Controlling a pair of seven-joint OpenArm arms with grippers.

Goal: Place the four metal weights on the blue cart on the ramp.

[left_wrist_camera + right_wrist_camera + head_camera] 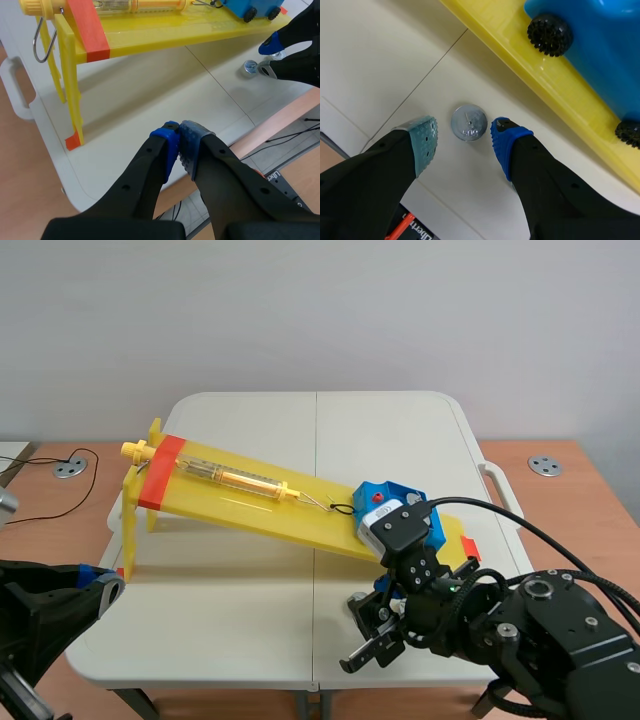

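Closest to me, the left gripper (179, 136) hangs well above the near left edge of the table (250, 585). Its two pads are pressed together on nothing, and that arm is well apart from the work.

On the near right side, the right gripper (463, 142) points down at the tabletop with its fingers spread. One round metal weight (469, 122) lies flat on the table between the pads, a little ahead of them. Neither pad seems to touch it, so it is framed but not gripped. The right arm is bent low over the table edge with its wrist tipped steeply down.

Just beyond the weight is the low end of the yellow ramp (250, 502), where the blue cart (392, 502) sits on its black wheels. A thin hook joins the cart to a spring scale (235, 477) lying along the ramp, which climbs away to the far left onto yellow legs.

As for progress, this one weight is plainly not loaded yet. I see a second weight on the table, partly hidden by the right gripper's blue finger, and from here I cannot tell whether the other two are in the cart. My guess is that the job is at least two weights short. What is left is closing on this weight and lifting it up onto the cart, then loading the second one.
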